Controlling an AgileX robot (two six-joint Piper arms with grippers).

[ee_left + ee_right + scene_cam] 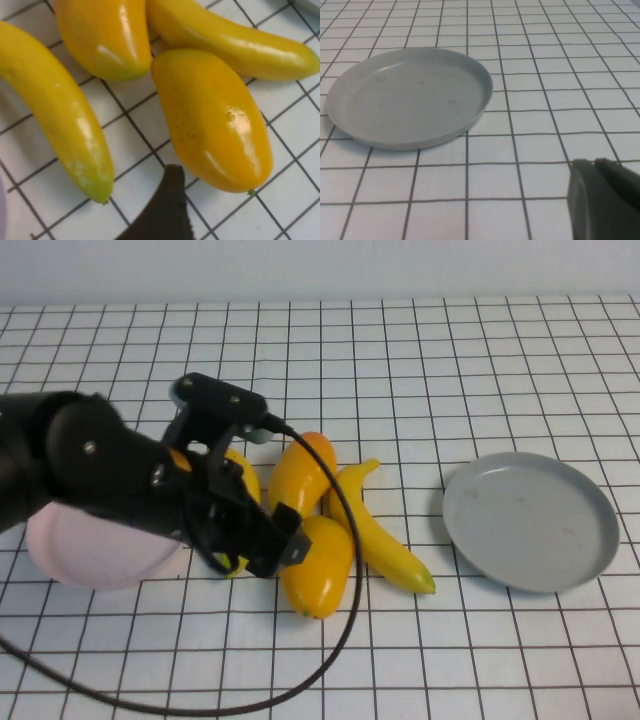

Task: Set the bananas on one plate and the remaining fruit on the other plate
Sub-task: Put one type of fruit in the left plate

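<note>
A white tabletop ruled with a black grid [500, 360] is carrying every item listed here. A cluster of four plastic-looking fruits is lying at the table's centre: two plump oval orange-yellow mango-like fruits and two long slim curved yellow bananas. The upper mango-like fruit [300, 475] is lying tilted, and the lower one [318, 565] is sitting just below it, the two touching or nearly so. One banana with a greenish tip [380, 540] is lying along the right side of both mango-like fruits, pressing against them; the other banana [243, 485] is lying on their left, largely hidden beneath the black left arm. The left gripper [245, 545] is hovering low over the left edge of the cluster, between that banana and the lower mango-like fruit; whether its fingers are apart or together cannot be told, and nothing is showing as clamped between them. A black cable [340, 640] is looping from the arm across the table's near side. A round flat pale pink plate with a low rim [90, 555] is sitting just left of the cluster, partly under the left arm. A round flat grey plate with a low rim [530, 520] is sitting bare, apart to the right of the cluster. The right gripper [605, 200] is showing only as a dark edge in its own wrist view, near the grey plate; its fingers are shut on nothing.
</note>
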